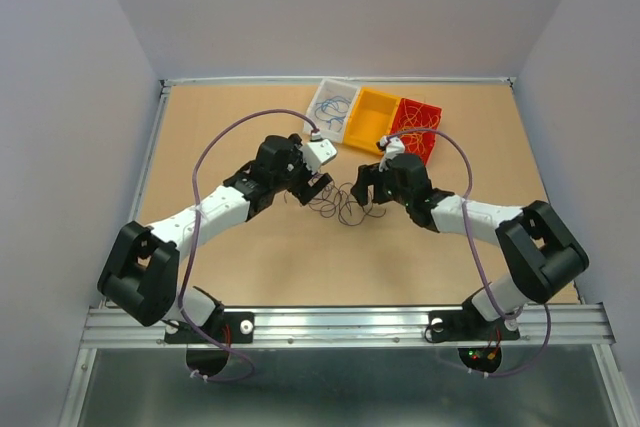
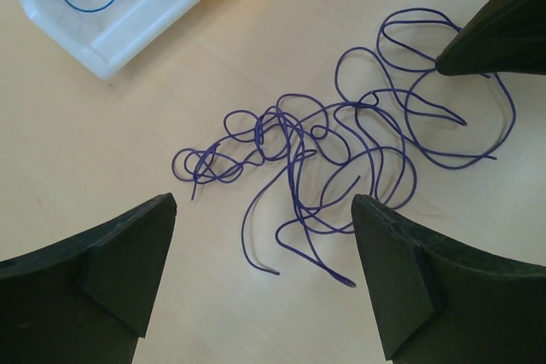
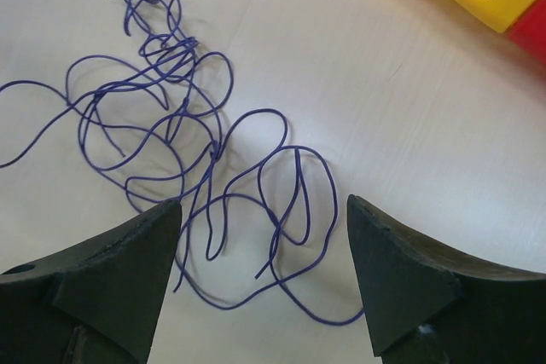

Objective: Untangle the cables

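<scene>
A loose tangle of thin dark purple cables (image 1: 340,205) lies on the table between my two grippers. My left gripper (image 1: 314,187) is open and empty, just left of the tangle. In the left wrist view the cables (image 2: 298,151) spread ahead of the open left gripper (image 2: 264,210), two loose ends lying between the fingers. My right gripper (image 1: 364,187) is open and empty at the tangle's right edge. In the right wrist view the cables (image 3: 213,153) reach between the fingers of the right gripper (image 3: 264,210). One right fingertip (image 2: 490,36) shows over the tangle's far loops.
Three bins stand at the back: a white bin (image 1: 338,83) holding blue wires (image 1: 335,107), a yellow bin (image 1: 372,117), and a red bin (image 1: 432,107) holding orange wires (image 1: 420,135). The white bin's rim (image 2: 145,19) is near the left gripper.
</scene>
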